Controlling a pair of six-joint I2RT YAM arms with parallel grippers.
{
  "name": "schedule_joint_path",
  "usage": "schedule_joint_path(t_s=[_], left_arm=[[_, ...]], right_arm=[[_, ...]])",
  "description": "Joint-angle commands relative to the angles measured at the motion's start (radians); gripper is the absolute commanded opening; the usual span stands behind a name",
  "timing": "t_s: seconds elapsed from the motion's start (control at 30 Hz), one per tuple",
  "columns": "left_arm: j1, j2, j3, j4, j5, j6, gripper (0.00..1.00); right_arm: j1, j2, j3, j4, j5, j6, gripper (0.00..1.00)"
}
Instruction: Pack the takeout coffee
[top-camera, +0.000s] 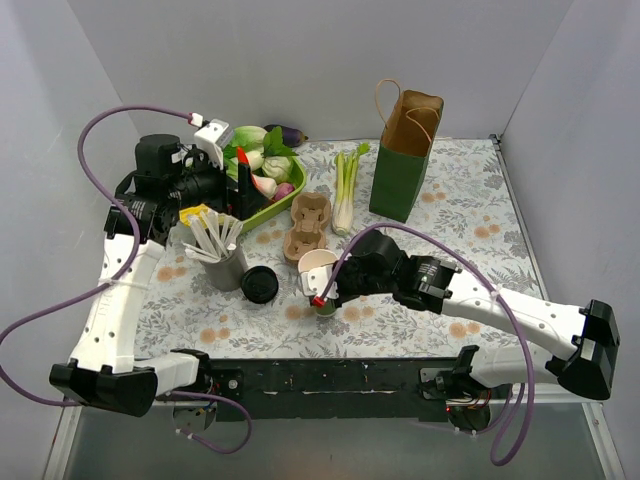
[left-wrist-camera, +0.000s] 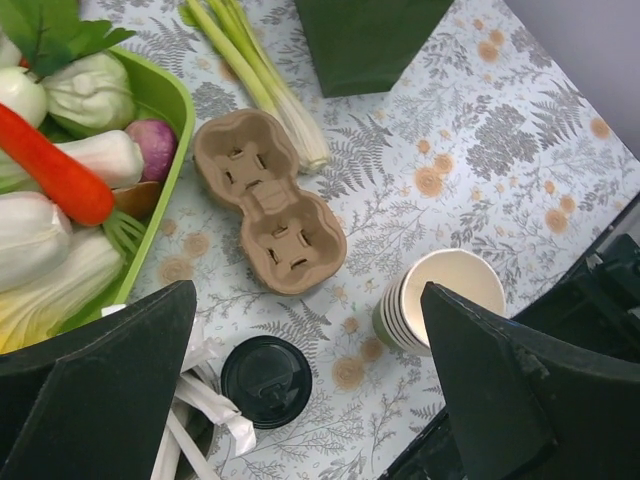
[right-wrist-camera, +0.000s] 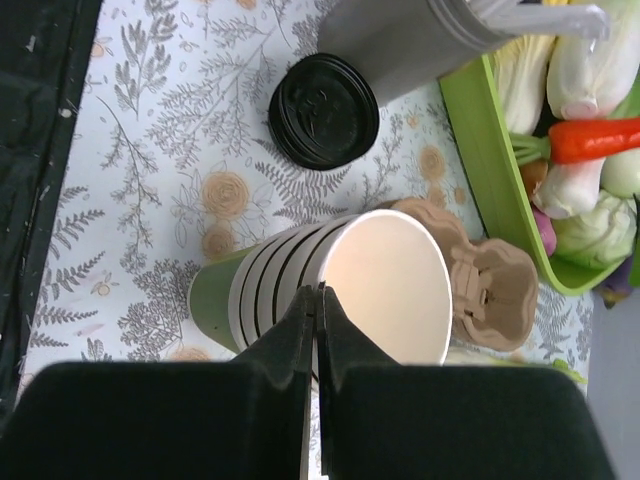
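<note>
An upright stack of nested green cups (top-camera: 320, 277), cream inside, stands on the table near the front; it also shows in the right wrist view (right-wrist-camera: 225, 300) and the left wrist view (left-wrist-camera: 440, 300). No single separate green cup shows. My right gripper (right-wrist-camera: 320, 293) is shut on the near rim of the innermost cup (right-wrist-camera: 390, 285) of that stack; in the top view the right gripper (top-camera: 322, 292) sits at the stack. A round black lid (top-camera: 259, 285) (left-wrist-camera: 266, 381) (right-wrist-camera: 323, 110) lies flat to the stack's left. My left gripper (left-wrist-camera: 310, 400) is open and empty, held high above the lid.
A brown two-cup carrier (top-camera: 307, 227) (left-wrist-camera: 268, 212) lies behind the stack. A grey cup of white sticks (top-camera: 225, 265) stands left of the lid. A green tray of vegetables (top-camera: 283, 208), leeks (top-camera: 345, 185) and an upright green-and-brown paper bag (top-camera: 404, 160) are at the back.
</note>
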Motion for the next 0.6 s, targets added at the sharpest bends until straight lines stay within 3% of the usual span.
schedule_joint_path(t_s=[0.0,0.13,0.43,0.57], left_arm=[[-0.008,0.035,0.008,-0.046,0.160,0.062,0.96],[-0.018,0.072,-0.030,-0.061,0.273,0.078,0.94],[-0.008,0.139,-0.061,0.025,0.307,0.073,0.93],[-0.008,0.156,-0.046,0.011,0.323,0.096,0.93]], right_arm=[[-0.049,-0.039,-0.018,0.110,0.070,0.017,0.01],[-0.081,-0.042,-0.040,0.109,0.079,0.066,0.01],[-0.147,-0.009,-0.014,0.012,0.042,0.135,0.01],[-0.182,0.064,0.084,-0.148,-0.044,0.189,0.15]])
